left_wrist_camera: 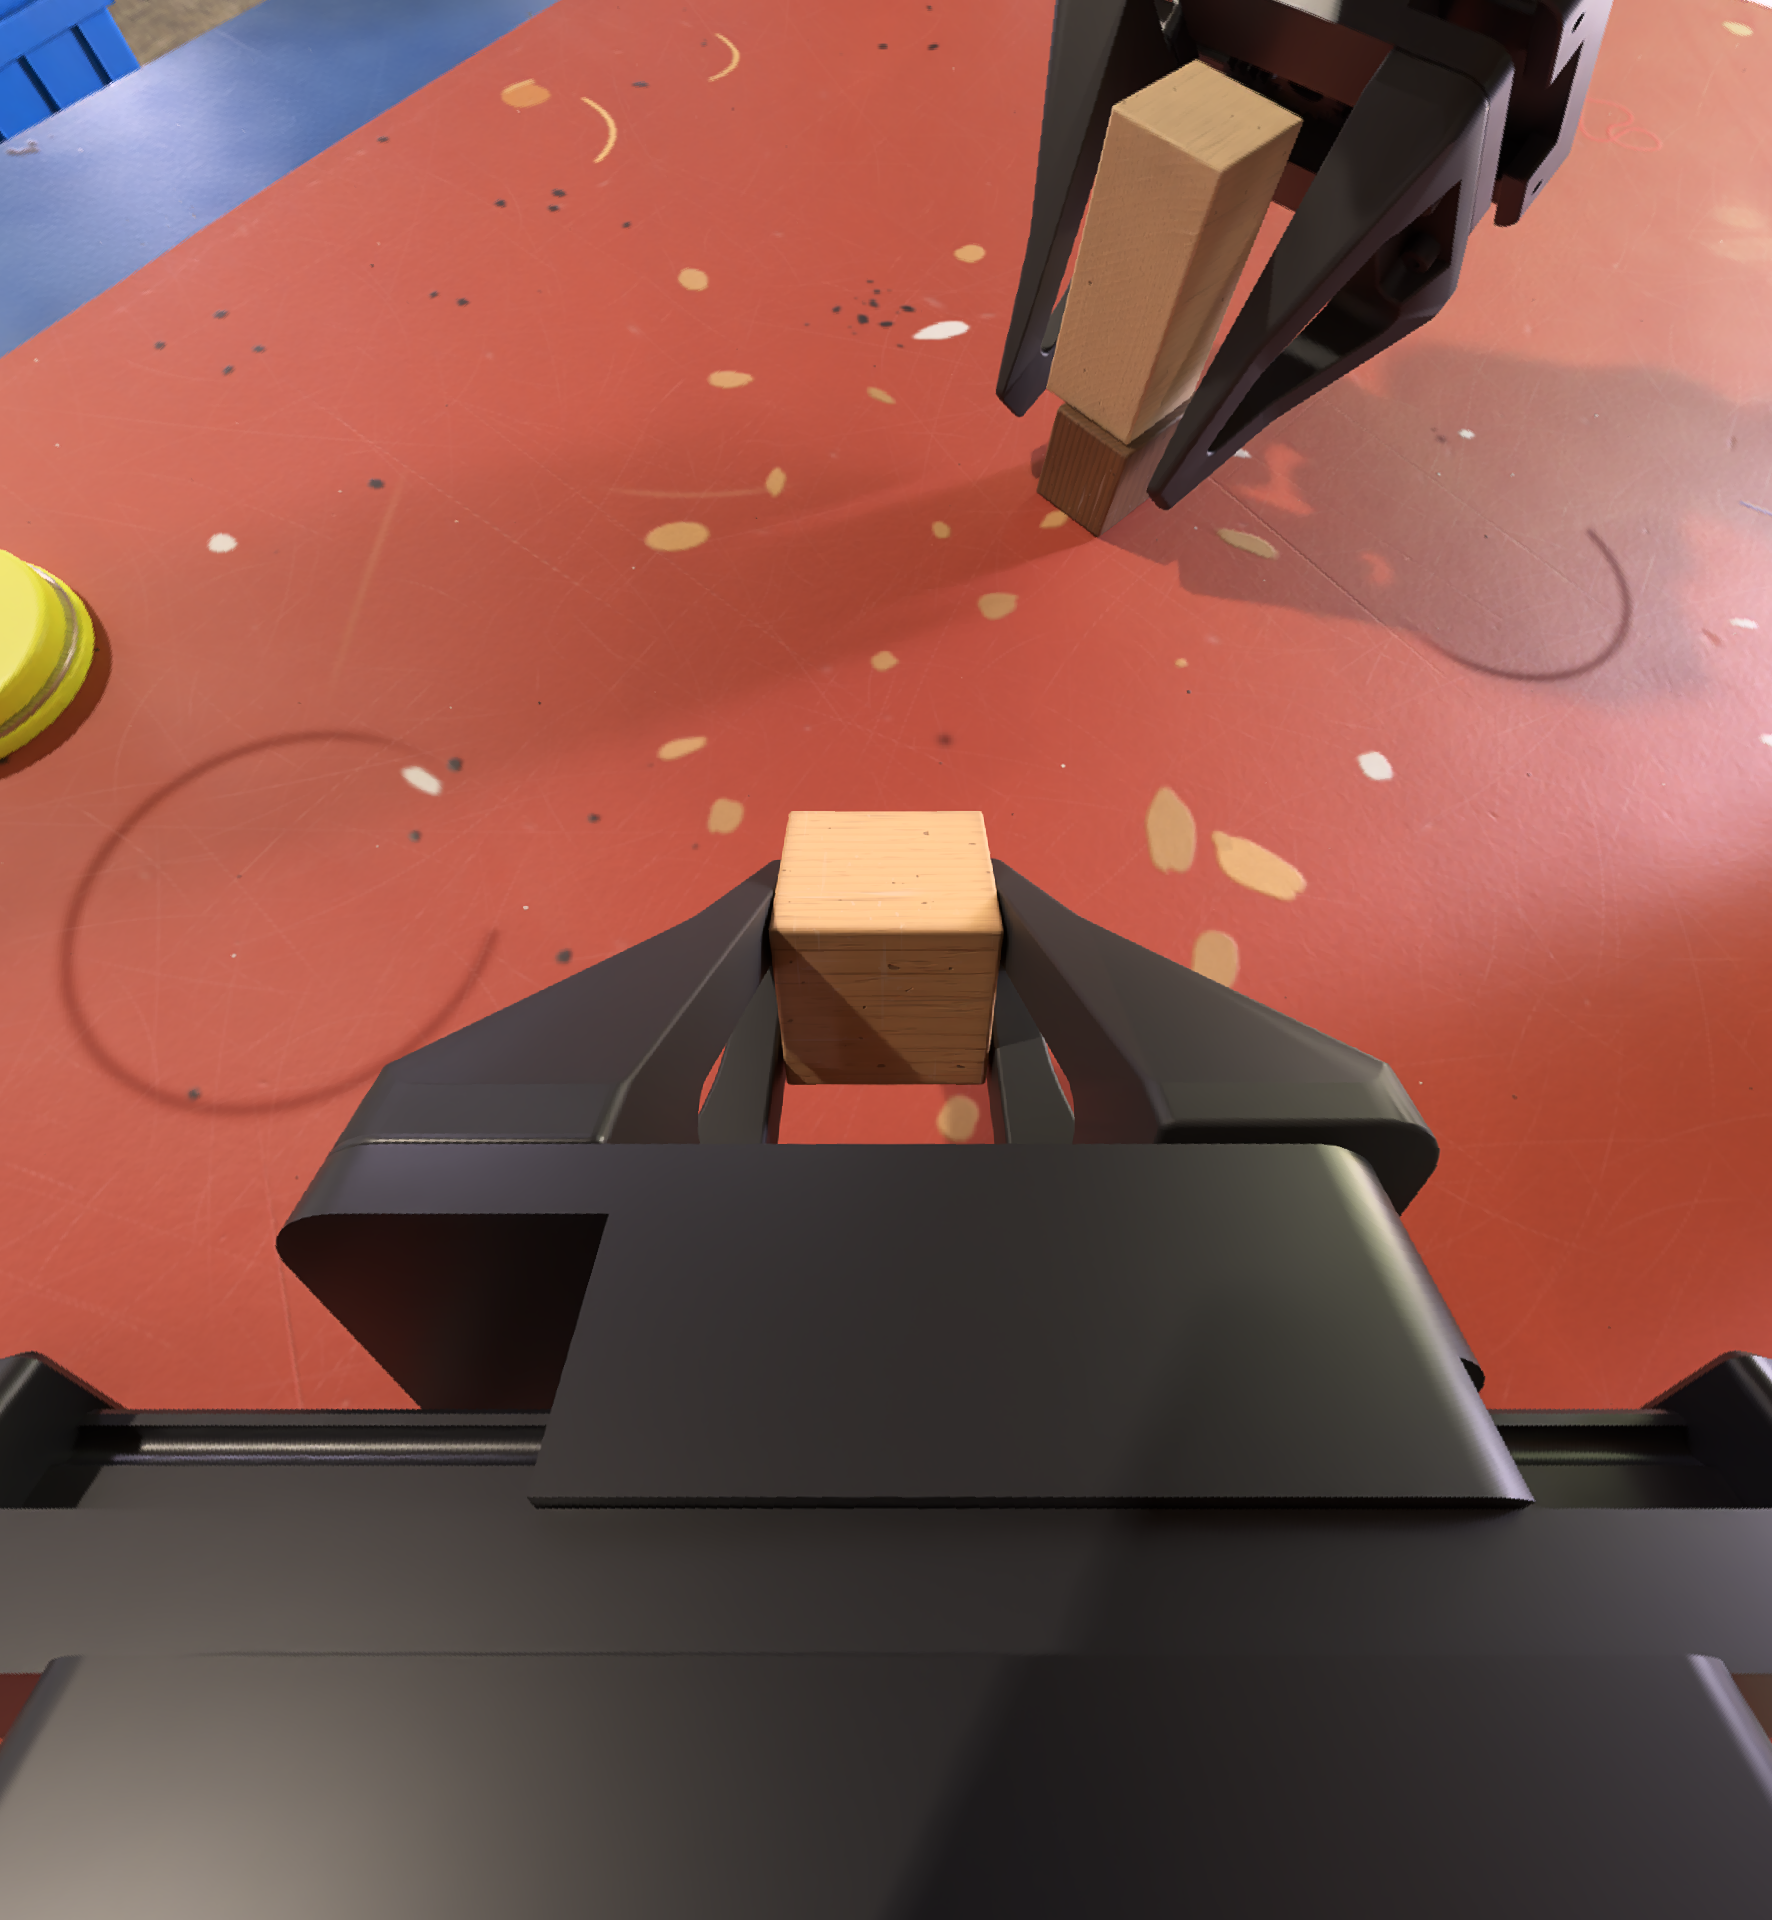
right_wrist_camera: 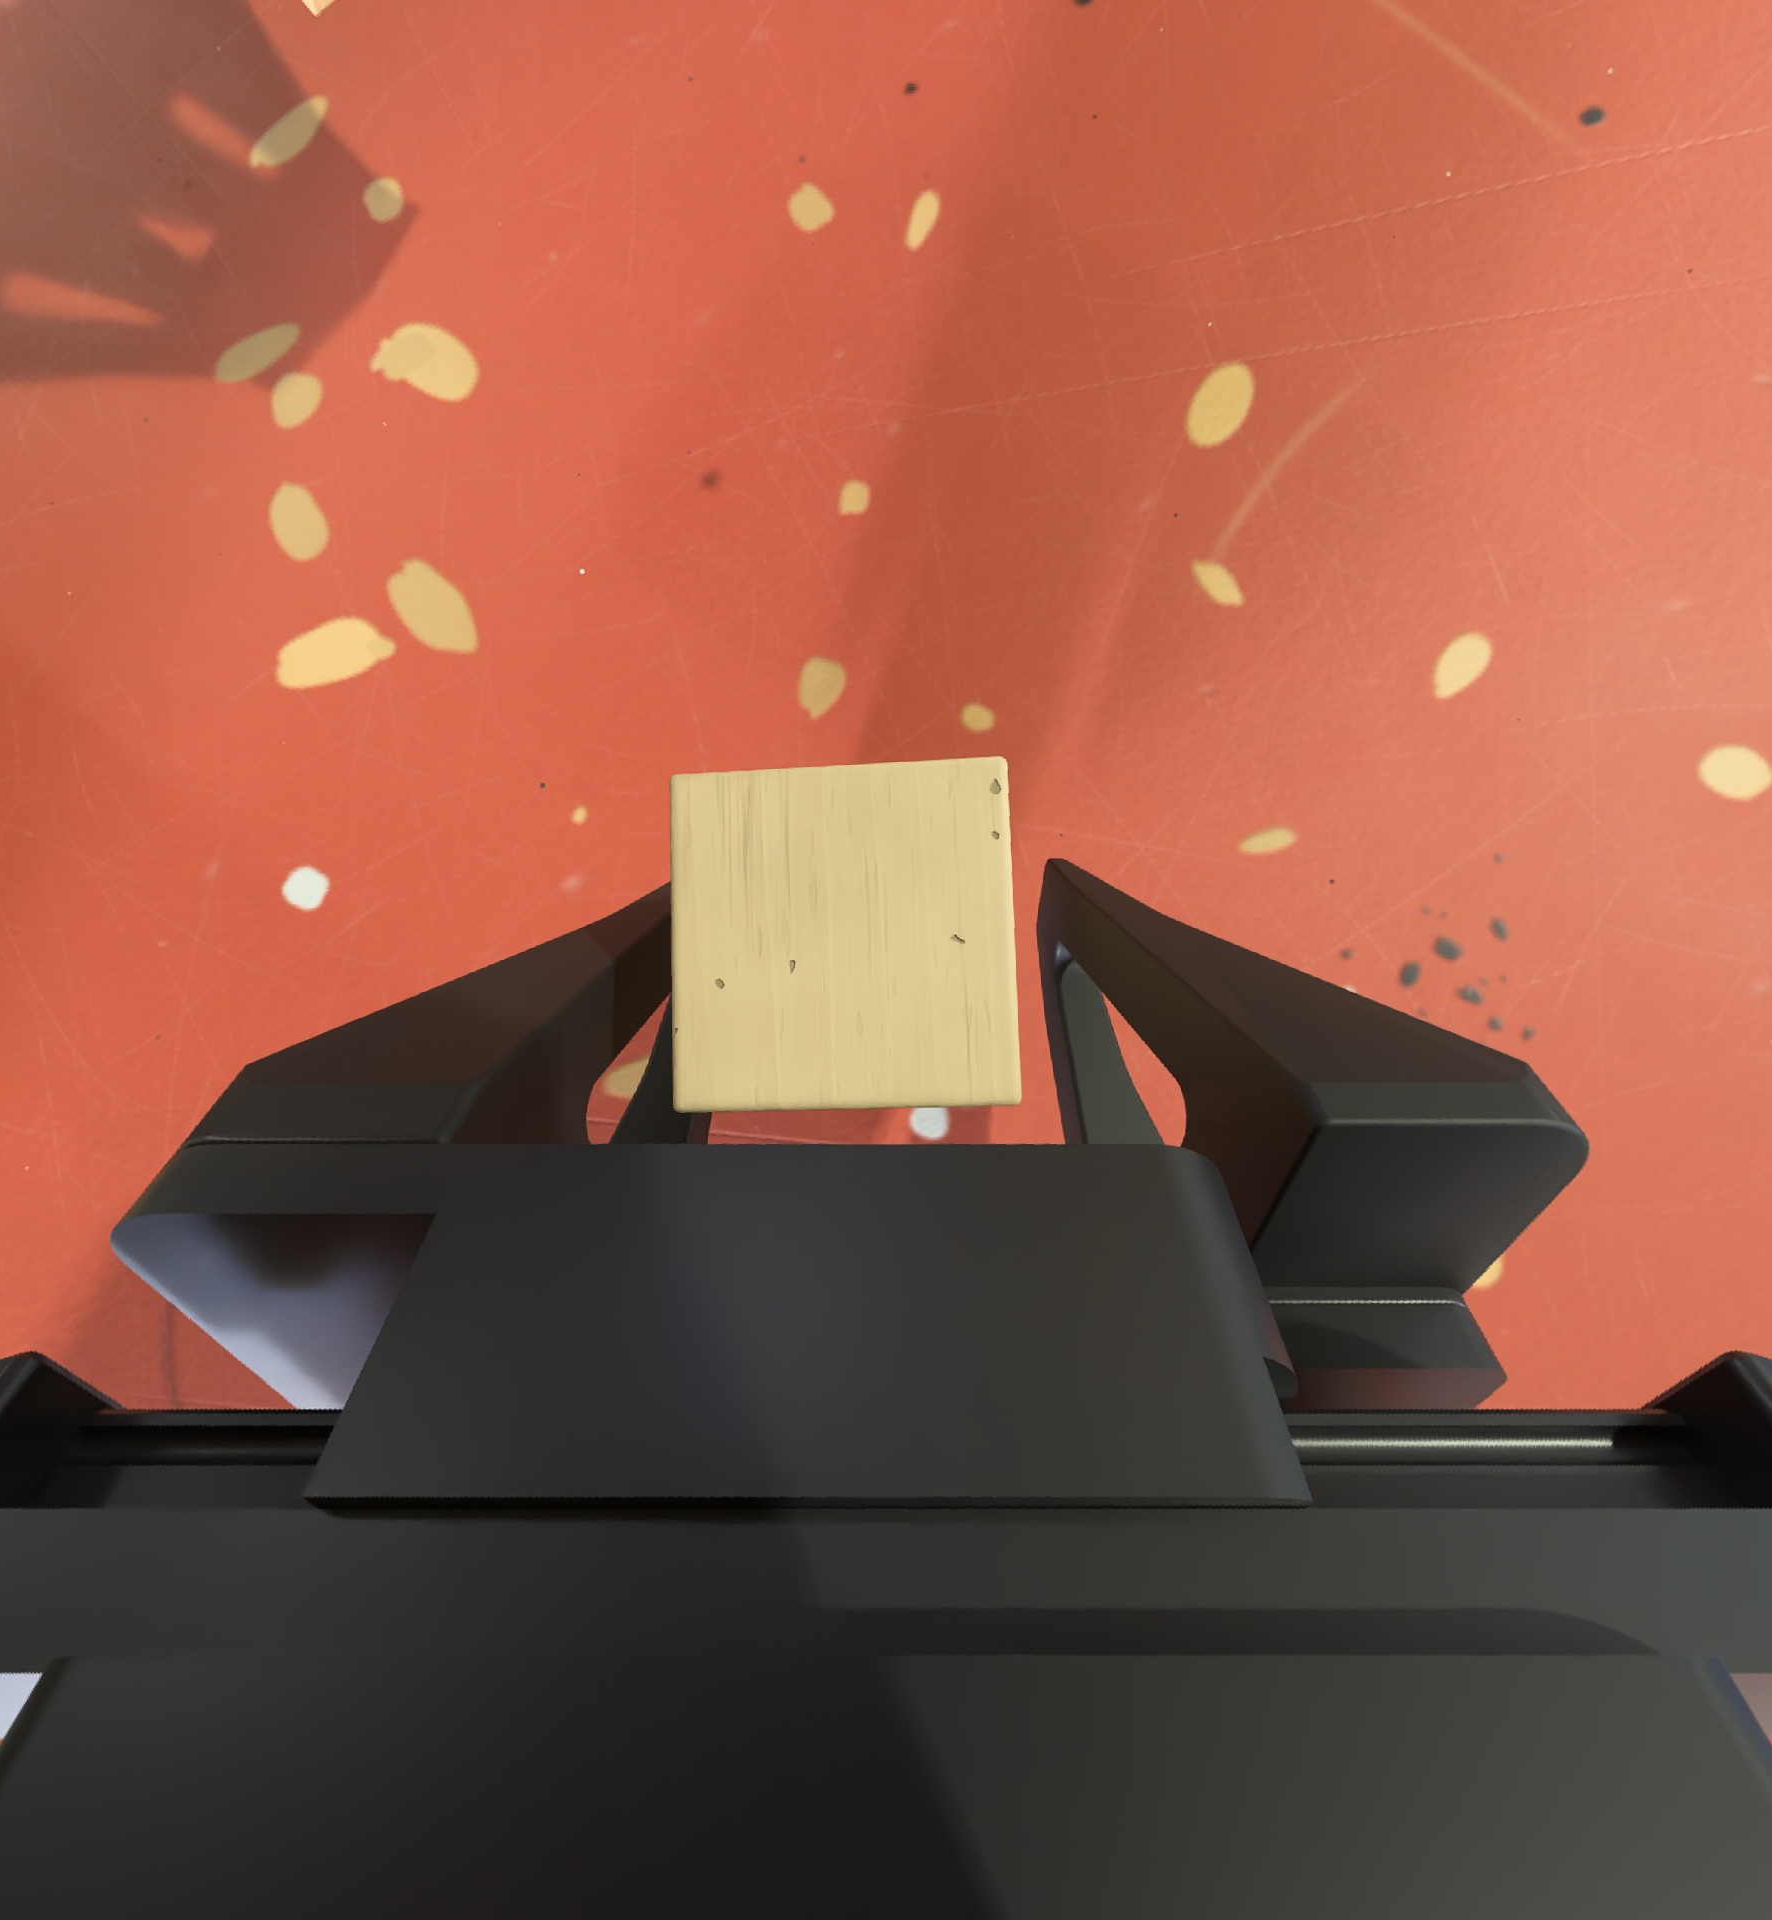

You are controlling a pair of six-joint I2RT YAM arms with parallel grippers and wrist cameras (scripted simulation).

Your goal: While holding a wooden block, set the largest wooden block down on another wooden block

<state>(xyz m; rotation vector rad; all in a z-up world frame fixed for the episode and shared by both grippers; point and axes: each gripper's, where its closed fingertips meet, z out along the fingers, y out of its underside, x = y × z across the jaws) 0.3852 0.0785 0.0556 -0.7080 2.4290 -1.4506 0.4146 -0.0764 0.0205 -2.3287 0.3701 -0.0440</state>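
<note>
Clamped between the left gripper's [left_wrist_camera: 887,935] fingers, a small wooden cube [left_wrist_camera: 884,940] hangs above the red table [left_wrist_camera: 446,416], while farther off the right gripper [left_wrist_camera: 1100,447], jaws slightly parted, brackets the long block [left_wrist_camera: 1162,260] standing upright, leaning slightly, on a darker small block [left_wrist_camera: 1084,480].

place: workshop or paint-stained work area
tabletop [left_wrist_camera: 1484,987]: red, scratched, flecked with tan, white and black paint spots, dark ring marks
far left: blue crate [left_wrist_camera: 9,73] on blue floor [left_wrist_camera: 186,177]
</note>
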